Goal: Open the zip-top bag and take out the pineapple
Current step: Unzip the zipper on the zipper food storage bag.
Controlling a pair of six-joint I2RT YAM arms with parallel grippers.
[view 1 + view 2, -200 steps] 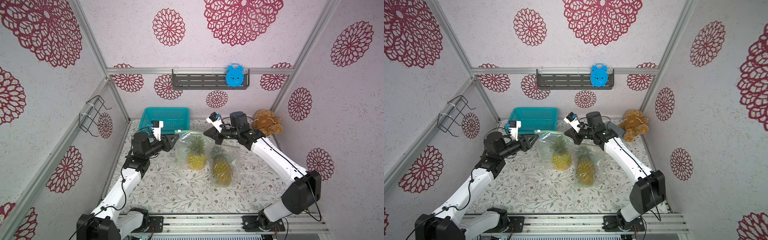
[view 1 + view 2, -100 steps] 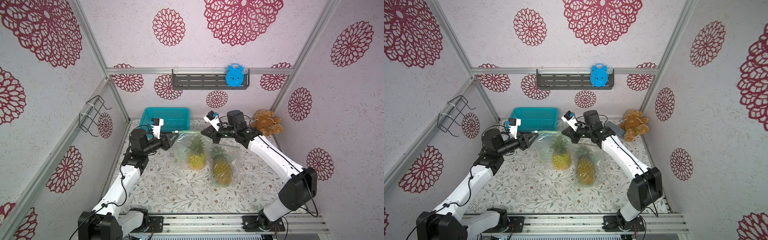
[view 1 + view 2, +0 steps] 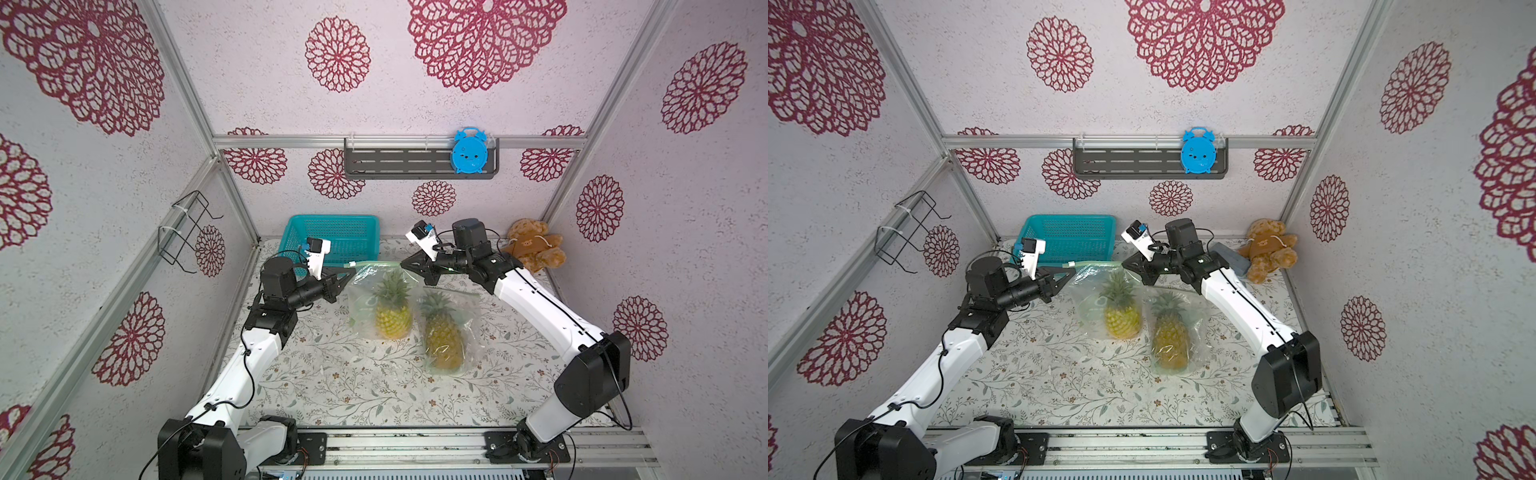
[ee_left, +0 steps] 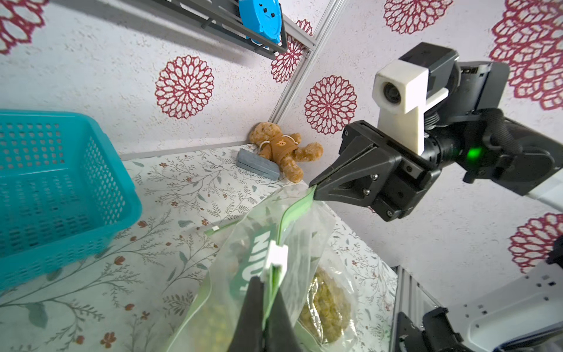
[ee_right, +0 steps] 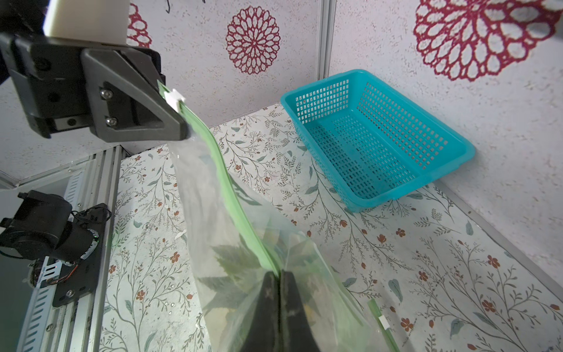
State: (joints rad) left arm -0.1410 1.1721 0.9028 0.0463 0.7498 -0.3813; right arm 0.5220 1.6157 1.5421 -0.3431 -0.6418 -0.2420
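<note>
Status entry. Both arms are holding the clear plastic zip-top bag (image 3: 365, 297) up by its mouth, over the floral-patterned table (image 3: 332, 386).

The left gripper (image 3: 351, 271) is pinching the green zip strip (image 5: 231, 189) right beside the small white slider (image 4: 277, 254). The left wrist view is showing its fingertips (image 4: 253, 304) clamped together on the plastic just under that slider. The right gripper (image 3: 404, 264) is clamping the opposite end of the same strip. In the right wrist view I am seeing no gap between its jaws.

The yellow pineapple with the green crown (image 3: 392, 320) is sitting inside this bag. Its base appears to be resting on the table and its crown is pointing up toward the strip. A second clear bag (image 3: 465, 316) holding a darker pineapple (image 3: 442, 343) is lying flat just beside it, and neither gripper is touching it.

Progress, as I am reading it: the grasp on both ends is done, but the opening is not. The strip is running as one flat band between the two grippers, so I am judging the mouth sealed along most of its length.

Remaining:
- draw the slider across toward the right gripper
- spread the mouth
- reach in and lift the fruit out

I am counting the task as early.
</note>
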